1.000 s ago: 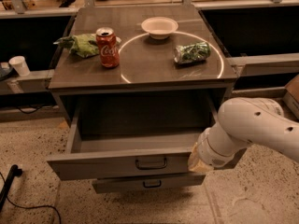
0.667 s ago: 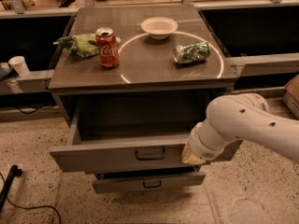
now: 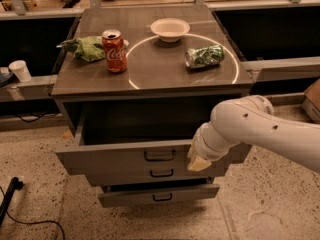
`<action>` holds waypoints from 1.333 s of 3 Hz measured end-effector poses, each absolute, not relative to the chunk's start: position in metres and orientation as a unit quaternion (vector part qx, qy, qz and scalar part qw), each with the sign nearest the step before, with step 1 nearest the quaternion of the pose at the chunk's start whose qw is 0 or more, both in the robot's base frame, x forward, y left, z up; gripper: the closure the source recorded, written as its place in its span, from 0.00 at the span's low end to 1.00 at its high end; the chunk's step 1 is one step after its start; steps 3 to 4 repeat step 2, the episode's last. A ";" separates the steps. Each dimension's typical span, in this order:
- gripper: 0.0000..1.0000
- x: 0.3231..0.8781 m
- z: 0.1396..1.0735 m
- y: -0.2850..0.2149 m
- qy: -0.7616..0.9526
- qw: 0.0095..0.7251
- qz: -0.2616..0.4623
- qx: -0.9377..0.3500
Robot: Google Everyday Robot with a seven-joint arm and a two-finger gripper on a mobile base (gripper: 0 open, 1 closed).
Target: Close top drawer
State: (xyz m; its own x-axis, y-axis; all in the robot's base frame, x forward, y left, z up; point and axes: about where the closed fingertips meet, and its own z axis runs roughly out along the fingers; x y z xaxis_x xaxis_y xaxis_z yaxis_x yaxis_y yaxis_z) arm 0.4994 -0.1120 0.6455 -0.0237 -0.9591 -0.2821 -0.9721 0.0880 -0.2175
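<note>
The top drawer (image 3: 107,160) is the widest grey drawer of the cabinet, with a flat front panel and a small black loop handle (image 3: 160,155). It stands partly open, and a dark gap shows between its front and the cabinet top. My gripper (image 3: 198,162) sits at the end of the white arm (image 3: 260,129), which reaches in from the right. The gripper rests against the right part of the drawer's front panel, to the right of the handle.
Two narrower drawer fronts (image 3: 161,173) (image 3: 162,197) sit below. On the cabinet top stand a red soda can (image 3: 114,50), a white bowl (image 3: 170,29), a green bag (image 3: 87,48) and a green soda can lying on its side. A white cup (image 3: 20,70) and a floor cable (image 3: 10,199) are at the left.
The top drawer has slid inward toward the cabinet, and less of its inside shows. My arm and gripper have moved forward and left with the front panel.
</note>
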 end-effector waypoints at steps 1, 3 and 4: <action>0.00 0.515 0.637 -0.109 0.704 0.188 0.020 -0.685; 0.00 0.515 0.637 -0.109 0.704 0.188 0.020 -0.685; 0.00 0.515 0.637 -0.109 0.704 0.188 0.020 -0.685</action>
